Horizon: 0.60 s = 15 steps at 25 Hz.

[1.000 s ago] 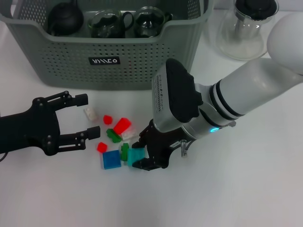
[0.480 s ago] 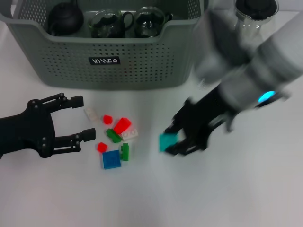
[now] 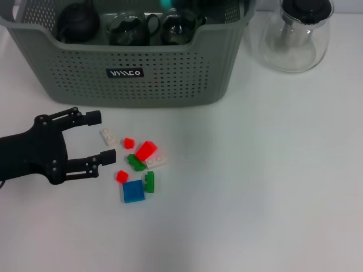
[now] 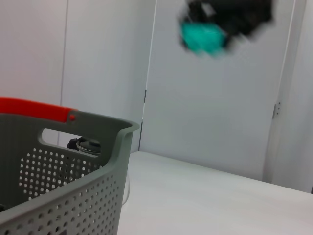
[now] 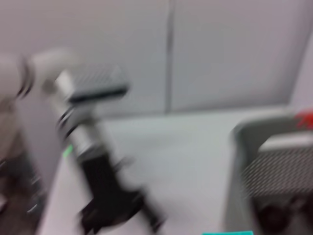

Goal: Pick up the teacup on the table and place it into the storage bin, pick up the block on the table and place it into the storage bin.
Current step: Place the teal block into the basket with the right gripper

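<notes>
- Left gripper (image 3: 95, 137) low over the white table (image 3: 255, 187), fingers spread, nothing between them, just beside the loose blocks (image 3: 139, 164).
- Right gripper (image 4: 230, 17) blurred, high above the storage bin (image 3: 130, 71), pinching a teal block (image 4: 203, 37).
- Dark teapot (image 3: 78, 22) and two glass teacups (image 3: 129, 28) inside the bin.
- Clear glass teapot (image 3: 295, 34) on the table beside the bin.

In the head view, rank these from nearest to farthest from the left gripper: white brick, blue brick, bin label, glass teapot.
Measured from the left gripper:
1. White brick, just beside its fingertips.
2. Blue brick, nearer the robot, toward its right.
3. Bin label, on the storage bin's front wall.
4. Glass teapot, far right corner.
</notes>
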Each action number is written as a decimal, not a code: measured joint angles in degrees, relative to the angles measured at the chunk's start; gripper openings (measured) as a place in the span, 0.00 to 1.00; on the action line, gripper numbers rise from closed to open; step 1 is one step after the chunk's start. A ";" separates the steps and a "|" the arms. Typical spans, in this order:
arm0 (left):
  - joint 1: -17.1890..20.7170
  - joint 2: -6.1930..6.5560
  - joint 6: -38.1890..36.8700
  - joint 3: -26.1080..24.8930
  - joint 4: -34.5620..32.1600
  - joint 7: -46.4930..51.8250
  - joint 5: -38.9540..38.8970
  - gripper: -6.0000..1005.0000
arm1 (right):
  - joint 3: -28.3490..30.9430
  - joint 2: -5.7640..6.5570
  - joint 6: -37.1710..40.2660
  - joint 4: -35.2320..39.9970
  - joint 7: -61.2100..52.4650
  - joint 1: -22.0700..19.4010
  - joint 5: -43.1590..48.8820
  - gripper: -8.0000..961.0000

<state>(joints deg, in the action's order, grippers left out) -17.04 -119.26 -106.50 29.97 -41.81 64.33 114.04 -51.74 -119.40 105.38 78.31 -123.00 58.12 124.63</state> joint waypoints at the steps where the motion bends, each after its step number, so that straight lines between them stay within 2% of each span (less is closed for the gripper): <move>1: -0.18 -0.01 0.07 -0.01 0.07 0.00 0.08 0.84 | 0.29 0.08 -2.84 -1.48 0.16 1.60 1.38 0.45; 4: -0.59 -0.07 0.19 0.01 0.40 0.00 0.16 0.84 | -1.91 -0.17 -12.78 -6.62 0.87 5.81 7.90 0.45; 7: -0.83 -0.18 0.28 0.00 0.43 0.00 0.19 0.84 | -6.95 -0.75 -22.54 -13.79 2.14 9.25 13.75 0.45; 10: -0.89 -0.28 0.34 0.00 0.43 0.00 0.21 0.84 | -11.92 -0.73 -32.75 -22.70 3.75 11.71 14.98 0.45; 15: -1.04 -0.45 1.01 0.00 0.42 0.00 0.22 0.84 | -14.76 -0.81 -43.95 -34.22 7.89 14.61 14.90 0.45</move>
<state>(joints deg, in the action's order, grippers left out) -18.08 -119.71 -105.48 29.97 -41.39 64.33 114.26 -66.50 -120.22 61.43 44.10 -115.11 72.73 139.53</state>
